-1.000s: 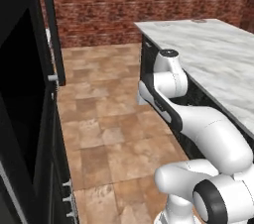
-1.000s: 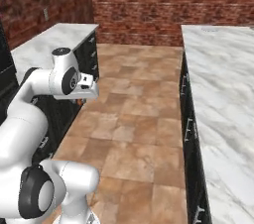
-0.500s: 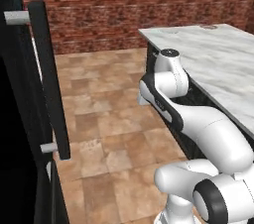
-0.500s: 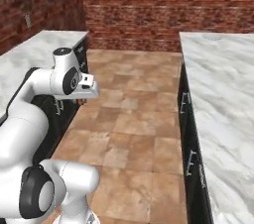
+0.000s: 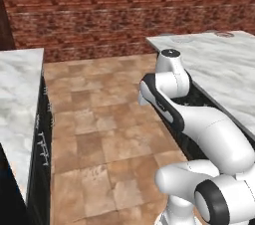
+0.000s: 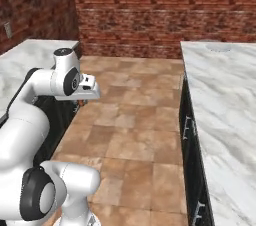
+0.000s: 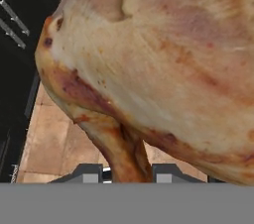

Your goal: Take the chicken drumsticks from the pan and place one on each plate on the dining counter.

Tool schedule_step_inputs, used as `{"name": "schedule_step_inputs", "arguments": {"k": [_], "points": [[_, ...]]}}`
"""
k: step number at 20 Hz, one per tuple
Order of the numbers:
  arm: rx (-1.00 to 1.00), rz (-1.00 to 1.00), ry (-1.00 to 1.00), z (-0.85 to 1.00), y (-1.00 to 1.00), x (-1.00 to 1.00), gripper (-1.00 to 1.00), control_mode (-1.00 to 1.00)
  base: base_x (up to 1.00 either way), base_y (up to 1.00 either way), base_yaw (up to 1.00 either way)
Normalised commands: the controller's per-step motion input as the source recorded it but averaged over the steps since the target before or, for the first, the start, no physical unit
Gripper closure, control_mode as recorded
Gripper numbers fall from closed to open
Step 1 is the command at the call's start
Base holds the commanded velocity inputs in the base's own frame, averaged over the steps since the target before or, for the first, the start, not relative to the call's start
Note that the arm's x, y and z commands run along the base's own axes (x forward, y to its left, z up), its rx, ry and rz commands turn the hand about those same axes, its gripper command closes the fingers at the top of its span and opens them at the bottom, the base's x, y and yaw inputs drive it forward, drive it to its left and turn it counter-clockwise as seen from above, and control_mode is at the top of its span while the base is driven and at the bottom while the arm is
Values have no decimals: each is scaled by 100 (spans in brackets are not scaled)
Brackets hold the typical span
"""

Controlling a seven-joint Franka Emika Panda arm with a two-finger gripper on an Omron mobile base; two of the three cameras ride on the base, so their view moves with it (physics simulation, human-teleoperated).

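Left base view: the arm stands folded above the tiled floor (image 5: 109,134), beside the dining counter (image 5: 224,64). At that counter's far edge, two faint round shapes may be the plates (image 5: 225,34), too small to confirm.

Right base view: the gripper (image 6: 81,102) hangs under the white hand, over the floor and just off the narrow worktop (image 6: 22,57). The island's marble top runs along the right, well apart from it.

Hand view: a chicken drumstick (image 7: 163,64) sits directly before the lens, its thin bone end pinched between the nearly closed fingertips (image 7: 90,174).

Risk, as judged: the hold is on the narrow bone alone, so the heavy meat end could swing or slip free during transit and drop to the floor.
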Motion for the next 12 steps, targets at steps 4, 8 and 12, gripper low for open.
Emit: {"name": "schedule_step_inputs", "arguments": {"k": [4,8,12], "points": [[0,0,0,0,0,0,100,100,100,0,-4],[0,0,0,0,0,0,100,100,100,0,-7],[0,0,0,0,0,0,100,100,100,0,-8]]}}
